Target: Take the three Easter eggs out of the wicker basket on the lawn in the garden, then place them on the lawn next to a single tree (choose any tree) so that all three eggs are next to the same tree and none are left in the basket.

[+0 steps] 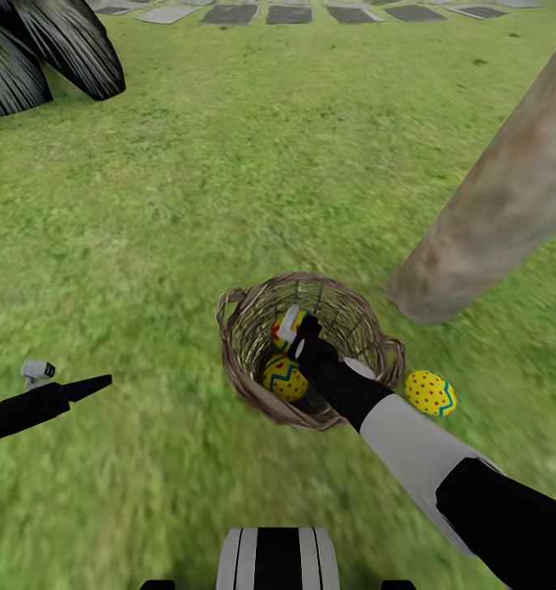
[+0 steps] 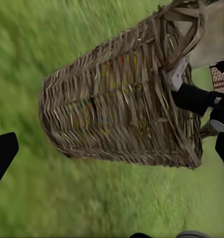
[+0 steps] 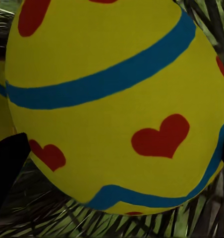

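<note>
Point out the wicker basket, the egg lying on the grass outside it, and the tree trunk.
wicker basket [image 1: 243, 340]: head view, on its woven left wall.
egg on the grass [image 1: 430, 393]: head view, on the middle of its dotted shell.
tree trunk [image 1: 491, 209]: head view, on the bark partway up.

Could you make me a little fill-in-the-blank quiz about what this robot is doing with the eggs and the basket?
1. The right gripper reaches into the wicker ____.
2. ____ eggs lie inside the basket.
3. One egg lies on the ____, beside the basket.
4. The thick trunk stands on the robot's ____ side.

Missing words: basket; two; lawn; right
</note>
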`<state>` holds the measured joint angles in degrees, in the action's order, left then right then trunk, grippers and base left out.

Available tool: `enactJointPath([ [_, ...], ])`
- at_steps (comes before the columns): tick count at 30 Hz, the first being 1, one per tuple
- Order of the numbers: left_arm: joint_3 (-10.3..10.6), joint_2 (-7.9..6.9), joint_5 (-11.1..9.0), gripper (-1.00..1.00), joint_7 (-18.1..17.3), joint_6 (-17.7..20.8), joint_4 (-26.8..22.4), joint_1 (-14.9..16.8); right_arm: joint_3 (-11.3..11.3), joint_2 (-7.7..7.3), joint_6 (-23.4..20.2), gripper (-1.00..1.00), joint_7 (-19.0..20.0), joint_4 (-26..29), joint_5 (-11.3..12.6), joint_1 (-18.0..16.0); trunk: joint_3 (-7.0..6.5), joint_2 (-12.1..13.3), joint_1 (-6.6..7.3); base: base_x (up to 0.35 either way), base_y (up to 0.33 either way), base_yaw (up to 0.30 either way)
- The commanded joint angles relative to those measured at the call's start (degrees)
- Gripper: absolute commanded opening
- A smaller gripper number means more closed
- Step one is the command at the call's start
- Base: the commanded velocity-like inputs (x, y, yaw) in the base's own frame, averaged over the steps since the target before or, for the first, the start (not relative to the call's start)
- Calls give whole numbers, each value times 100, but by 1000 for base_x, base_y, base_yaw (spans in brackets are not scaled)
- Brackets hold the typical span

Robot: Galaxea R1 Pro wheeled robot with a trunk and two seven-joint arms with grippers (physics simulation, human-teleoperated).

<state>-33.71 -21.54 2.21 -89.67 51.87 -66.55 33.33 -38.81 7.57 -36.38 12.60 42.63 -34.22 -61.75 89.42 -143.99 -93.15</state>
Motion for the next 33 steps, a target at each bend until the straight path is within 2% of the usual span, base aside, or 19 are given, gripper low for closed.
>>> enactJointPath([
  [1,-4,0,25,100,-33,61,0,3,-10,-1,-27,-100,43,9,-62,-3,-19,0,3,0,0,0],
  [20,-4,-6,31,100,-33,64,22,-1,13,-42,-85,-100,38,46,-5,-3,-440,26,52,-70,0,0],
  [21,-37,28,4,100,-33,30,56,-26,35,-10,-118,-100,71,16,25,-18,-440,26,52,0,0,0],
  [24,31,49,0,100,-8,-3,71,-32,-64,83,-20,-100,-28,-80,-73,-116,-440,26,52,0,0,0],
  [29,55,104,7,100,11,-35,60,-37,-225,95,13,-100,-85,-241,-231,-23,-528,31,63,0,0,0],
  [33,84,101,21,100,16,-36,4,-37,-353,95,16,-100,-84,-369,-241,1,-617,37,73,-15,0,0],
])
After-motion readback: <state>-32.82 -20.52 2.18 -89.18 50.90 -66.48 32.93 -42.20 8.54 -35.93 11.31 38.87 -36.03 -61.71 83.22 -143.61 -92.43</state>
